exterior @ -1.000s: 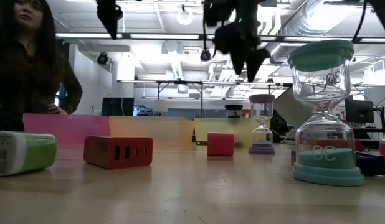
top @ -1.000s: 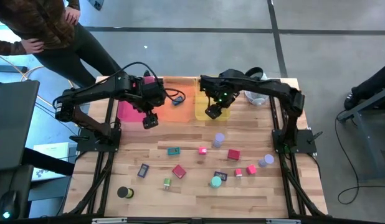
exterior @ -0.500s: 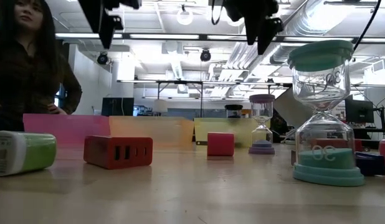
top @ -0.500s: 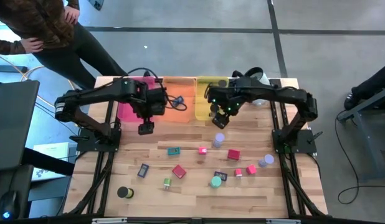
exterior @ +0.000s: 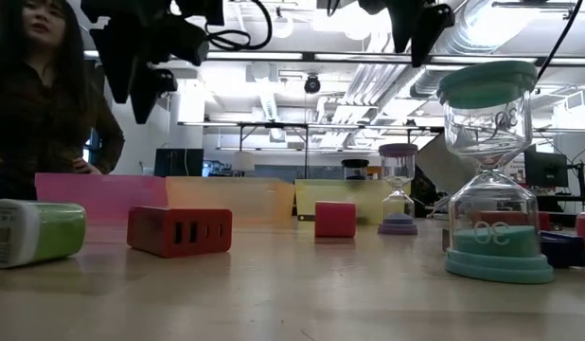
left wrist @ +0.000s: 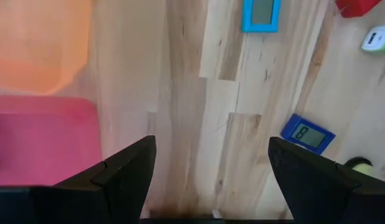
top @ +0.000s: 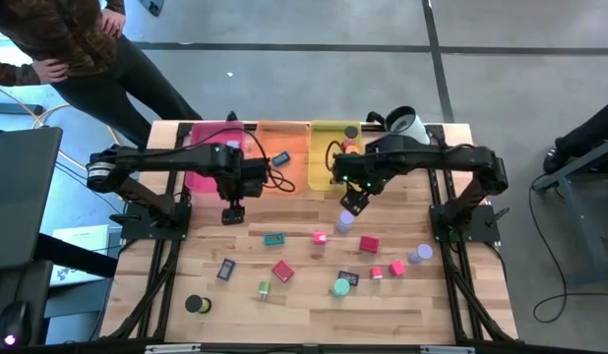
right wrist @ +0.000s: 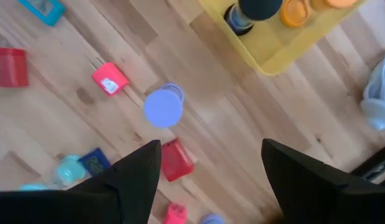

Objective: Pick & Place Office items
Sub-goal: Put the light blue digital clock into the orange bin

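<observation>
The office items lie scattered on the near half of the table: a teal rectangle [top: 274, 238], a pink cube [top: 320, 237], a purple hourglass [top: 344, 222], a red cube [top: 369, 244], a dark blue rectangle [top: 226, 268] and a red block [top: 282, 270]. My left gripper [top: 232, 211] hangs open above bare wood in front of the pink tray [top: 208, 169]. My right gripper [top: 351, 204] is open too, in the air just beyond the purple hourglass [right wrist: 162, 107]. A black cylinder [right wrist: 258, 9] and orange pieces [right wrist: 293, 12] stand in the yellow tray [top: 329, 167].
The pink, orange [top: 284, 162] and yellow trays line the far edge. A white rounded device [top: 407, 124] sits at the far right corner. A teal hourglass [exterior: 491, 170] stands close to the low camera. A person [top: 68, 39] stands beyond the far left corner.
My left gripper has moved from in front of the pink tray toward the near edge and come lower. My right gripper has left the yellow tray, moving toward the near edge and slightly right, ending near the purple hourglass. No item has moved.
</observation>
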You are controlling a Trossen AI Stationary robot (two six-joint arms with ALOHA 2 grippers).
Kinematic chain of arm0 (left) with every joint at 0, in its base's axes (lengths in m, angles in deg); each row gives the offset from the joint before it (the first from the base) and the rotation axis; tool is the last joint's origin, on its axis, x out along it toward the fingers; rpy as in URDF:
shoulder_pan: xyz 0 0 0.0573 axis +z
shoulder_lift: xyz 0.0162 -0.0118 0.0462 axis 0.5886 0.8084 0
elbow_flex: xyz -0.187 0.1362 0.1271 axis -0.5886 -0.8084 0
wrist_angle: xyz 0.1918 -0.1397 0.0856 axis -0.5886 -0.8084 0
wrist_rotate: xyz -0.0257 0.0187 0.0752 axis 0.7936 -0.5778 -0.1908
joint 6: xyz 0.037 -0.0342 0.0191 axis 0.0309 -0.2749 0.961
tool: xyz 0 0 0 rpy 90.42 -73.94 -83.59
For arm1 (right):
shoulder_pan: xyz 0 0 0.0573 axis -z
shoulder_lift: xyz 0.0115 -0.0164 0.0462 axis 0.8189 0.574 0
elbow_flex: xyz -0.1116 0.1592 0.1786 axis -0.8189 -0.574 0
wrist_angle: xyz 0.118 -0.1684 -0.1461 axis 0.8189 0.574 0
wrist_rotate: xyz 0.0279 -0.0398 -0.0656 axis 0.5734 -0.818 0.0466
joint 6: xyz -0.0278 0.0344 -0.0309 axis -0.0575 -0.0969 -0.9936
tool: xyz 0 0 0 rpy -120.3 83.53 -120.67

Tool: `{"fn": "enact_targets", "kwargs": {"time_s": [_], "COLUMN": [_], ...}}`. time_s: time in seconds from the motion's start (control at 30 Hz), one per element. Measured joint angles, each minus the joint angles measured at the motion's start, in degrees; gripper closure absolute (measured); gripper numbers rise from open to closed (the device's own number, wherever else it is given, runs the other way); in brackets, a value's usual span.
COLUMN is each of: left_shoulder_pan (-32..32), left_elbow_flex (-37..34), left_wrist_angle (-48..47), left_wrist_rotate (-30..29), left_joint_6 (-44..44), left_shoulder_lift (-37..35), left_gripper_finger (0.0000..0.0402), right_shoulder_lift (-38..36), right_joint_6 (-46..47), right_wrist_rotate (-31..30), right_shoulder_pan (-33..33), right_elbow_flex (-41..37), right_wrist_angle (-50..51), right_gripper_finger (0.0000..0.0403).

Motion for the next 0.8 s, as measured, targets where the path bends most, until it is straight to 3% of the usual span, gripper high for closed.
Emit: {"fn": "enact_targets", "kwargs": {"time_s": [0.37, 0.63, 0.8], "left_shoulder_pan": [-1.03, -4.32, -7.01], "left_elbow_flex": [-0.55, -0.55, -0.55], "left_wrist_angle": [2.29, 5.25, 5.37], "left_wrist_rotate": [0.32, -7.59, -8.31], "left_joint_6": [-6.65, -9.81, -14.3], "left_shoulder_lift": [0.0, 0.02, 0.02], "left_gripper_finger": [0.0099, 0.0099, 0.0099], "right_shoulder_lift": [-1.87, -2.33, -5.28], "right_joint_6": [10.7, 8.65, 7.03], "right_wrist_rotate": [-0.45, -3.25, -5.97], "right_shoulder_pan": [-5.7, -9.51, -10.69], "right_elbow_flex": [-0.02, -0.04, -0.04], "right_wrist_angle": [0.02, -0.02, -0.05], "right_gripper_finger": [0.0137, 0.0137, 0.0137]}}
